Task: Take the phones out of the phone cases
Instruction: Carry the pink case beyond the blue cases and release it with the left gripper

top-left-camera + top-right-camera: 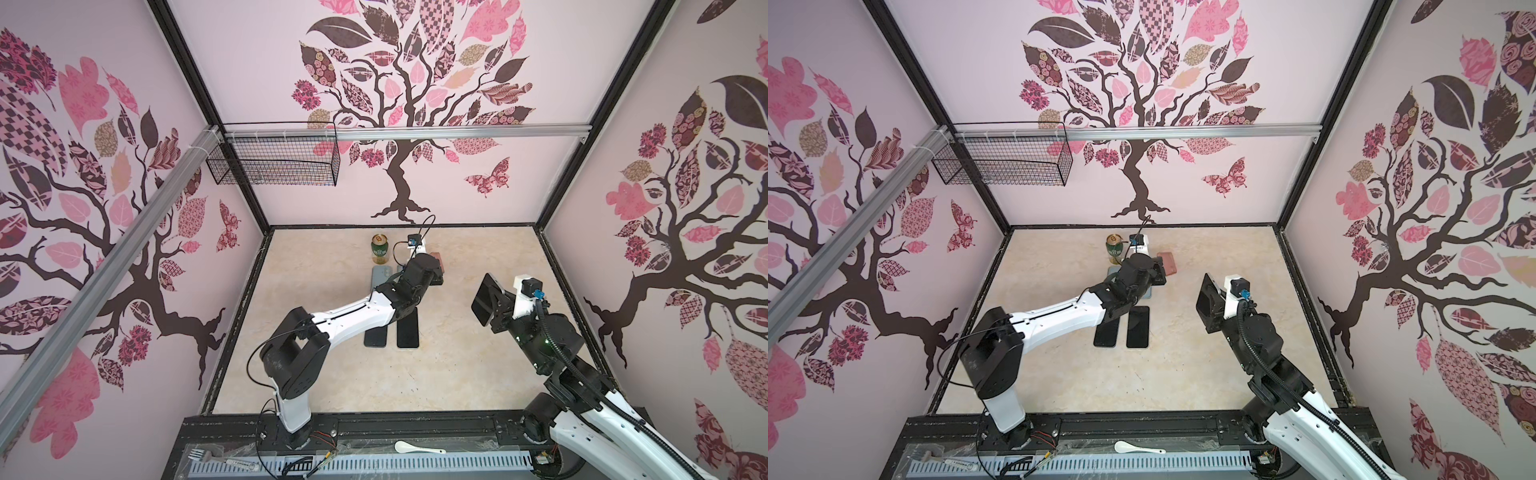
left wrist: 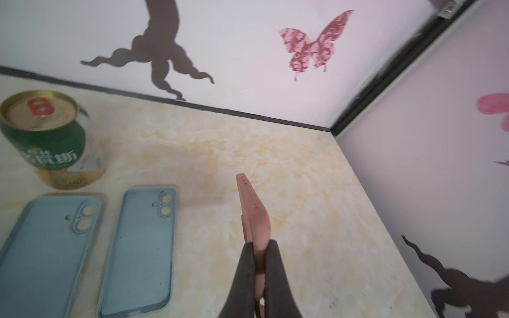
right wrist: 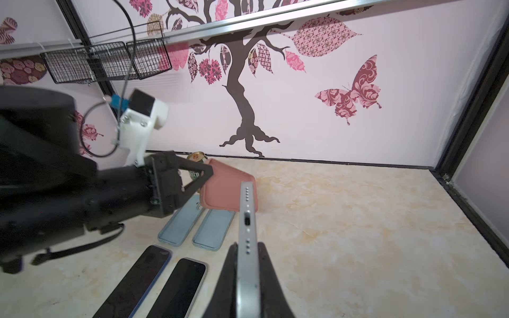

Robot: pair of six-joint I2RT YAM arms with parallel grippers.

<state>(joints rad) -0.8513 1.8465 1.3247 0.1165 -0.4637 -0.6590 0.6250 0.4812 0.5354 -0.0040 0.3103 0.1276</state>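
Jaws of the left gripper [image 2: 260, 247] are closed fully on one end of the pink phone case [image 2: 254, 214], and both black fingers [image 2: 243, 269] press against its faces. The case is held on edge and tilted. Contact between its lower edge and the table [image 1: 457, 353] cannot be determined. In both top views this gripper works at the upper centre of the table, mostly hidden by its own wrist, with the case [image 1: 437, 257] projecting to the right.

Jaws of the right gripper [image 3: 247, 245] are closed on the phone [image 3: 248, 209], gripping its two broad faces. The silver edge with the charging port faces the wrist camera. In both top views the phone [image 1: 1207, 301] is raised clear of the table at right of centre, upright, with its dark screen turned toward the left of the frame. The phone is out of the pink case, and the two are well apart.

Surrounding items, top views:
- A green beer can [image 1: 379, 248] stands upright just left of the left gripper.
- Two blue cases [image 2: 140, 247] lie side by side below the can in the frame, partly covered by the left arm.
- Two black phones [image 1: 408, 330] lie face up, side by side, below the blue cases and near the frame centre.
- A wire basket [image 1: 274, 162] hangs from the rail at upper left.
- A white spoon [image 1: 417, 448] rests on the base frame at lower centre.
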